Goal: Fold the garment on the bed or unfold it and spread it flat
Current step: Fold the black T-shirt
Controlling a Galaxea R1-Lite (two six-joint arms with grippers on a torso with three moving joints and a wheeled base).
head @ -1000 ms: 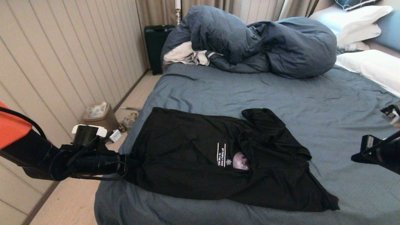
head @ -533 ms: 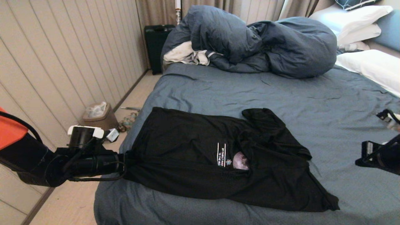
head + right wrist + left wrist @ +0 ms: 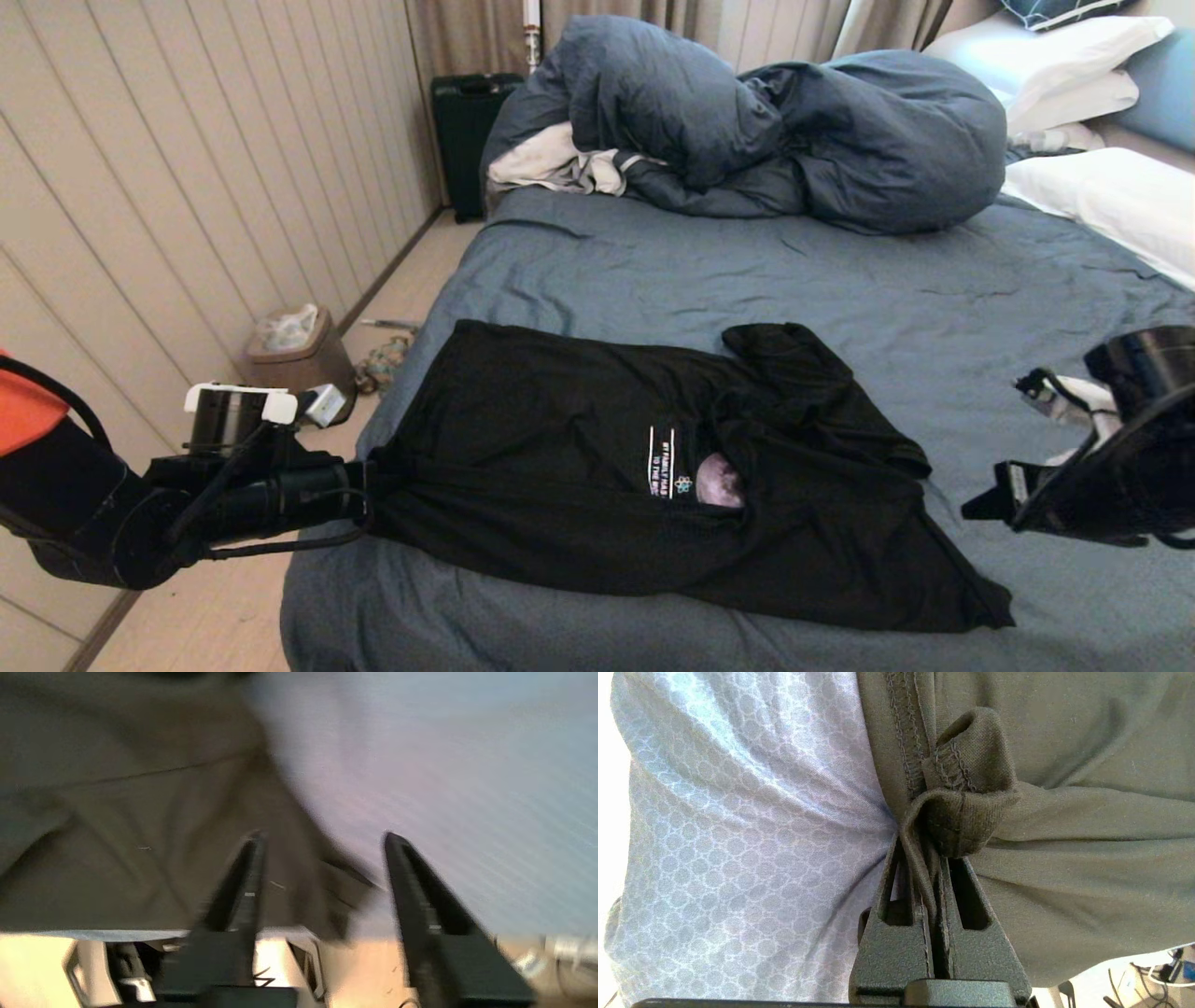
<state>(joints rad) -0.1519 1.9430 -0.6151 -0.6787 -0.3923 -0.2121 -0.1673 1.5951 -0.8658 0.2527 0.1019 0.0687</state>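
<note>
The black T-shirt (image 3: 579, 467) lies across the near part of the bed (image 3: 840, 280), its grey moon print and white lettering partly folded under a crease. My left gripper (image 3: 372, 485) is at the bed's left edge, shut on the shirt's hem corner; in the left wrist view the bunched hem (image 3: 962, 812) is pinched in the gripper (image 3: 924, 854). My right gripper (image 3: 976, 509) hovers open at the right, close to the shirt's near right corner. In the right wrist view its fingers (image 3: 322, 835) are spread over the T-shirt (image 3: 117, 812) corner, holding nothing.
A bulky slate-blue duvet (image 3: 747, 121) is heaped at the far end, with a white-grey cloth (image 3: 551, 163) beside it and white pillows (image 3: 1102, 196) at far right. A bin (image 3: 294, 350) and a dark case (image 3: 471, 140) stand on the floor at left.
The left gripper has closed on the hem corner. The right arm has swung in leftward toward the shirt's near right corner.
</note>
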